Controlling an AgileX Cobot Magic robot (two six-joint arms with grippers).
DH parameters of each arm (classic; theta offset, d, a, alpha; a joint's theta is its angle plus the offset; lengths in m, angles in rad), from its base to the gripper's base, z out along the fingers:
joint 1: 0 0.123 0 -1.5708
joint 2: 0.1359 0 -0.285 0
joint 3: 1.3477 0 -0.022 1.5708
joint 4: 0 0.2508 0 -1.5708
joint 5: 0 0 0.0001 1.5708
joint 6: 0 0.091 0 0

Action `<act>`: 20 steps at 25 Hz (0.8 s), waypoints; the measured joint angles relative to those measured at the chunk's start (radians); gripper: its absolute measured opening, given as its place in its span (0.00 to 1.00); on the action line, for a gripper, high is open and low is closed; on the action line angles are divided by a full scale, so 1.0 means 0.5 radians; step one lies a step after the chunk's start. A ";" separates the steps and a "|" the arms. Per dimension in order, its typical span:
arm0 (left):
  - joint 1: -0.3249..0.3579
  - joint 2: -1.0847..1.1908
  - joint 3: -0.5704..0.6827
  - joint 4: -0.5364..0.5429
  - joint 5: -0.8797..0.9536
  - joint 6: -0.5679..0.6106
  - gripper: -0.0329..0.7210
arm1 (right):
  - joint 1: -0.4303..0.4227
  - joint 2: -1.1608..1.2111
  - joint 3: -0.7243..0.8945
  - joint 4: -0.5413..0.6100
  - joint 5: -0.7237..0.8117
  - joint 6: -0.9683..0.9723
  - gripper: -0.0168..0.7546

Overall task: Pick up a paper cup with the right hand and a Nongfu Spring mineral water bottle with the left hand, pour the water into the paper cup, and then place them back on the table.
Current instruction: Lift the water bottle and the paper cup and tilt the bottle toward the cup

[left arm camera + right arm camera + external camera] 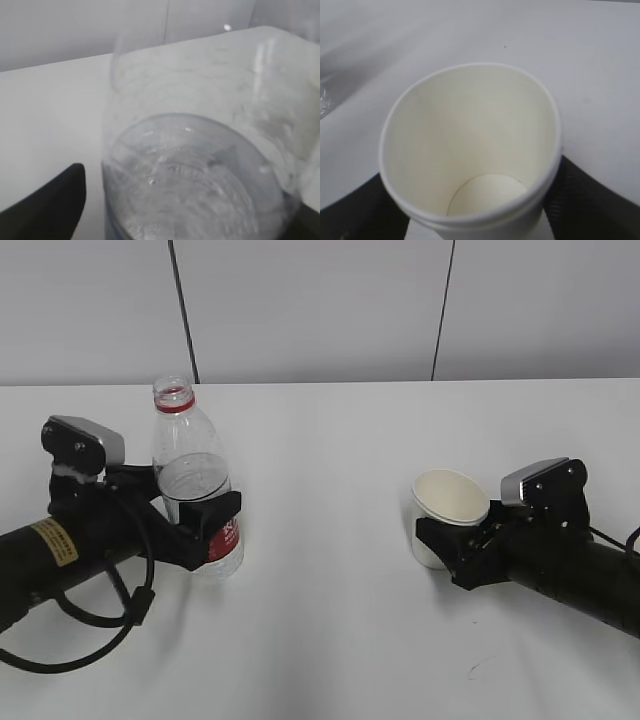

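Observation:
The Nongfu Spring mineral water bottle stands upright on the white table, cap off, partly filled. My left gripper has its jaws on both sides of the bottle's label. In the left wrist view the bottle fills the frame, and a thin gap shows between the left finger and the bottle wall. My left gripper looks open. The paper cup is empty and upright. My right gripper is shut on its lower body. In the right wrist view the cup sits between the jaws of my right gripper.
A small dark scuff mark lies on the table in front of the right arm. A black cable loops under the left arm. A grey panelled wall stands behind the table's far edge.

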 joint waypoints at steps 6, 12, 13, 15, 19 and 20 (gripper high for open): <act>-0.042 0.105 -0.095 0.005 0.002 -0.039 0.77 | 0.000 0.000 0.000 0.000 0.000 0.000 0.73; -0.044 0.109 -0.095 -0.012 -0.002 -0.039 0.60 | 0.000 0.000 0.000 0.040 0.000 0.000 0.73; -0.044 0.109 -0.099 -0.016 -0.004 -0.039 0.57 | 0.000 0.000 0.000 0.044 0.000 0.000 0.73; -0.044 0.109 -0.099 -0.016 -0.004 -0.039 0.54 | 0.000 0.000 0.000 0.044 0.000 0.000 0.73; -0.044 0.109 -0.099 -0.025 -0.004 -0.039 0.52 | 0.000 0.000 0.000 0.013 0.000 0.000 0.73; -0.044 0.109 -0.099 -0.036 -0.004 -0.039 0.52 | 0.000 0.000 0.000 -0.020 0.000 0.012 0.73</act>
